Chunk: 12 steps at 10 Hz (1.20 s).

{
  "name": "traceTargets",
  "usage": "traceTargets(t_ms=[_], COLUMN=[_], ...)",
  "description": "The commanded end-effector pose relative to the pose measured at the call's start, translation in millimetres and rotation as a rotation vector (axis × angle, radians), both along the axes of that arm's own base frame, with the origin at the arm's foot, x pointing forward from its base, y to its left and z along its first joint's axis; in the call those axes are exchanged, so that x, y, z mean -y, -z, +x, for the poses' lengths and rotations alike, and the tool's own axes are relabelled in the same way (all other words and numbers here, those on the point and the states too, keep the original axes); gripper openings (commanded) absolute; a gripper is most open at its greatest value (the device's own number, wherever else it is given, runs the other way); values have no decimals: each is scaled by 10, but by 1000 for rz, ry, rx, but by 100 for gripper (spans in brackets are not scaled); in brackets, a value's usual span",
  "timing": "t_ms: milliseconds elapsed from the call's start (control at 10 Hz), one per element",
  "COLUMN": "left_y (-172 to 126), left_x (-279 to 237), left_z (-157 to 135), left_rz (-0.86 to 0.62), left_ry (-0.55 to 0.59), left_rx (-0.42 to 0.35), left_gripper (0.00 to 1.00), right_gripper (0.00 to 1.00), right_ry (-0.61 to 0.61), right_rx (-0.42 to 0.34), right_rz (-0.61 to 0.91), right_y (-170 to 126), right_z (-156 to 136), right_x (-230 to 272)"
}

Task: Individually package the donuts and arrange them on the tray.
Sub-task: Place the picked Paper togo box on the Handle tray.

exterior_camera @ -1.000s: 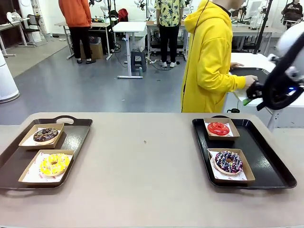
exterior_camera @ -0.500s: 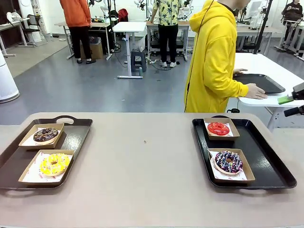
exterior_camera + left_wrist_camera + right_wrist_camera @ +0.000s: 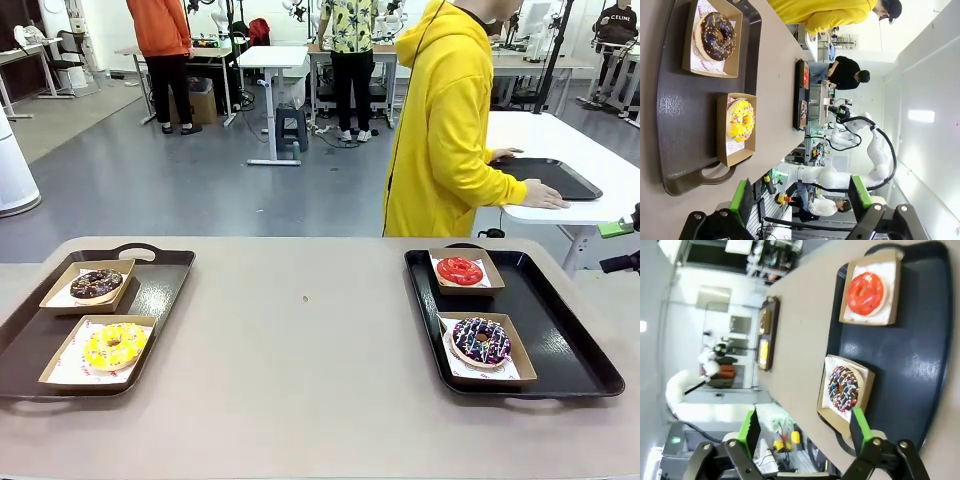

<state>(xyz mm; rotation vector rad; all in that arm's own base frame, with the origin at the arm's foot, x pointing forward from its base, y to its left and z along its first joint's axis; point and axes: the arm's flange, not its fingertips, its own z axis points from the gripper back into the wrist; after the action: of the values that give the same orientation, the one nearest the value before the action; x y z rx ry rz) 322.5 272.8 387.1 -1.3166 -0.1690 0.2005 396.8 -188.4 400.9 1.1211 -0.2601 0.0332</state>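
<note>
Front view: all four donuts boxed, one per cardboard box. Chocolate donut (image 3: 96, 284) and yellow donut (image 3: 114, 345) on left tray (image 3: 165, 270); red donut (image 3: 460, 270) and purple donut (image 3: 481, 340) on right tray (image 3: 560, 340). I'd judge them soft, icing fragile, so I'd grab box walls.

Left wrist view: left gripper (image 3: 802, 200) spread, empty, off to the side of the left tray.

Right wrist view: right gripper (image 3: 805, 432) spread, empty, off to the side of the right tray.

A big tan table (image 3: 300, 380) holds two dark trays. The left tray (image 3: 150, 290) sits near the left edge. The right tray (image 3: 560, 330) sits near the right side. The two trays are well apart, with bare table between them.
</note>
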Motion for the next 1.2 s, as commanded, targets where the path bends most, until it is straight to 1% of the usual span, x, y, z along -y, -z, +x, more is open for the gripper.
traceTargets(t_ms=[0, 100, 300, 400, 500, 1100], left_y=[-7, -7, -7, -7, -7, -7], left_x=[18, 18, 18, 18, 18, 18], left_z=[-48, -48, -48, -48, -48, -48], left_rz=[17, 17, 17, 17, 17, 17], left_ry=[-3, -3, -3, -3, -3, -3], left_rx=[-3, -3, -3, -3, -3, -3], left_gripper=[100, 100, 100, 100, 100, 100], right_gripper=[100, 100, 100, 100, 100, 100], right_ry=[-27, -29, -19, -2, -19, -19], right_rx=[-6, -6, 1, 29, -33, -33], right_rz=[78, 99, 124, 137, 100, 100], right_y=[136, 205, 254, 240, 294, 294], right_z=[147, 154, 179, 218, 105, 105], right_x=[187, 237, 265, 235, 249, 249])
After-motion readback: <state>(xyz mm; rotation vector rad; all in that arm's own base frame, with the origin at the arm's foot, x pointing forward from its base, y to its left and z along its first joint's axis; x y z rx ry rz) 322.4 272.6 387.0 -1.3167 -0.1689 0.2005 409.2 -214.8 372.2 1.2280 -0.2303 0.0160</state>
